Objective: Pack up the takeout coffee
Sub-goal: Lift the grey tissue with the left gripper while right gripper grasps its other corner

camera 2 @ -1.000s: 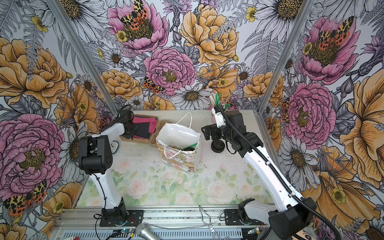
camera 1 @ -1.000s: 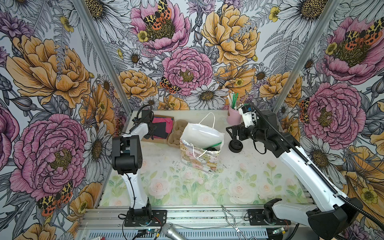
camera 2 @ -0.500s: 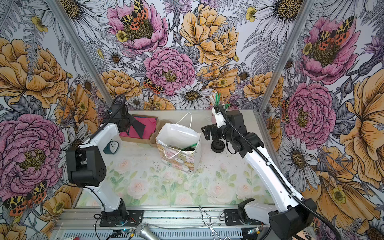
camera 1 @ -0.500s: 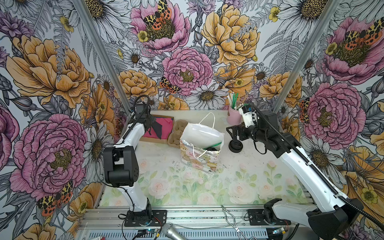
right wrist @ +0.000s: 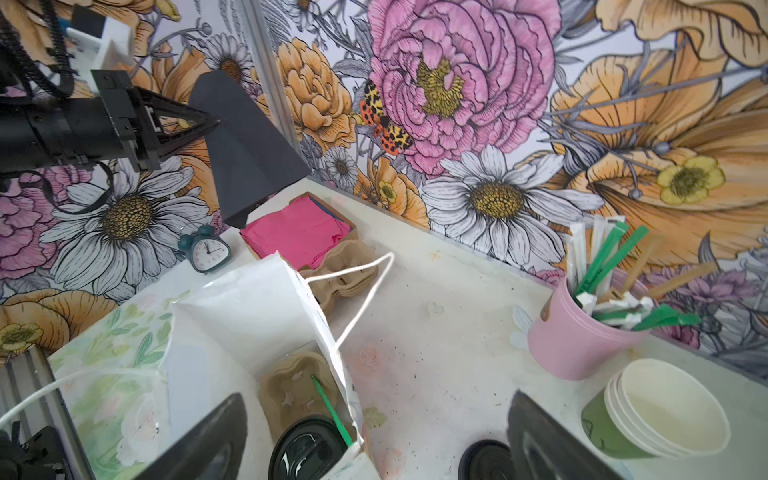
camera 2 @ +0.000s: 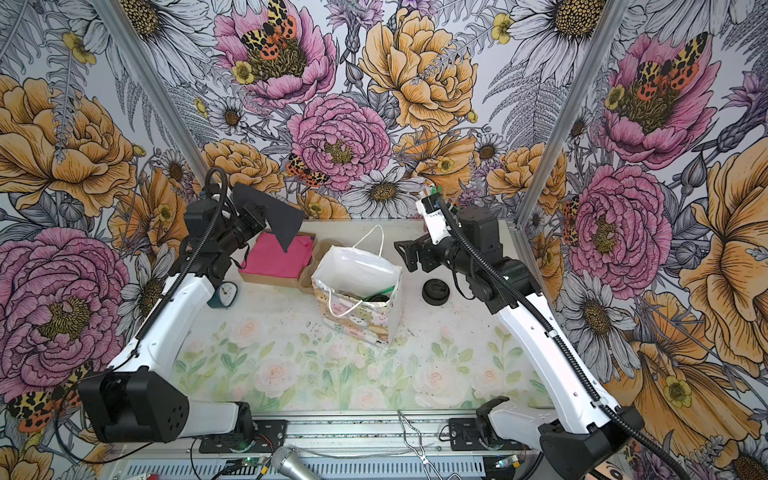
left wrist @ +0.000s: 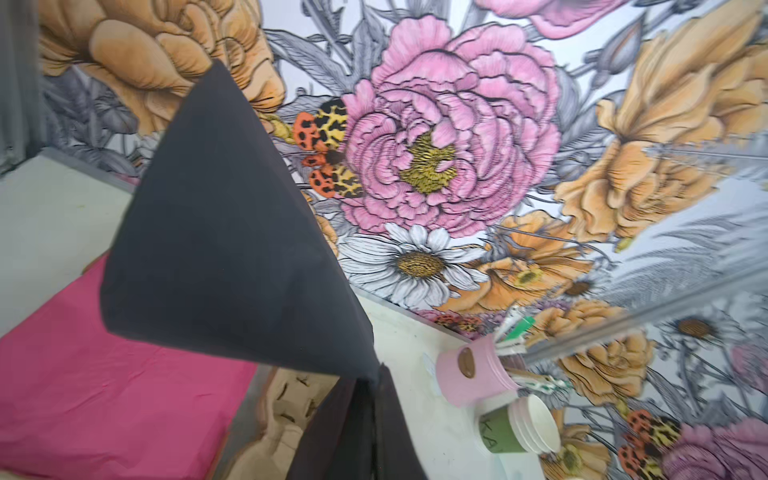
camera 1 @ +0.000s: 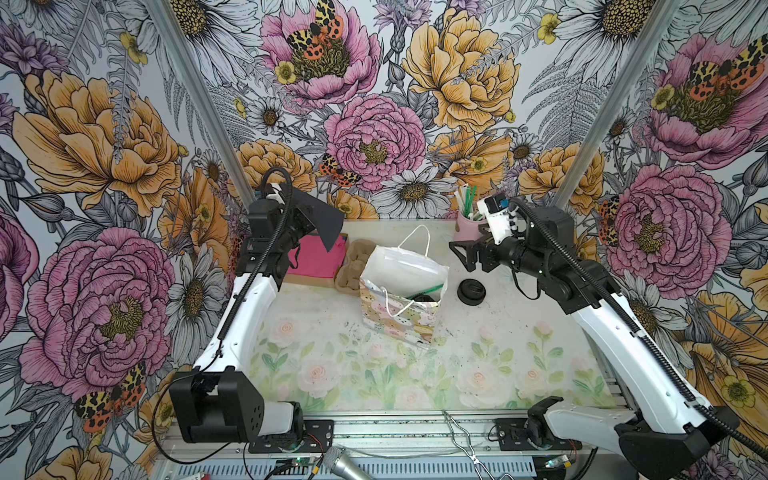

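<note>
**Desk:** Where's the takeout coffee relative to your pincers?

**Me:** The takeout coffee (right wrist: 307, 451) sits down inside the paper bag (right wrist: 241, 316), just below my right pincer (right wrist: 376, 399) and nearer its bag-side finger. I only see the black lid, because the bag hides the cup wall.

**Desk:** How would it handle if you had to shift it?

**Me:** My guess is light paper with a soft wall that dents under a hard squeeze. The slick plastic lid could pop off. I'd hold the wall just under the lid rim, gently, and never hold it by the lid. I can't tell whether it's full or empty.

**Desk:** What's around it?

**Me:** A brown cup carrier (right wrist: 286, 384) is right against it, though I can't tell whether the cup is seated in it. A green straw (right wrist: 328, 405) leans over the lid's edge. Outside the bag, a loose lid (right wrist: 484, 459) lies on the table under the pincer's other finger.

**Desk:** And the pincers?

**Me:** The right one gapes wide and holds nothing. My left pincer (right wrist: 210, 122) is clamped on a dark napkin (right wrist: 245, 153), raised well apart from the bag, with the pink napkins (right wrist: 295, 232) below it.
</note>
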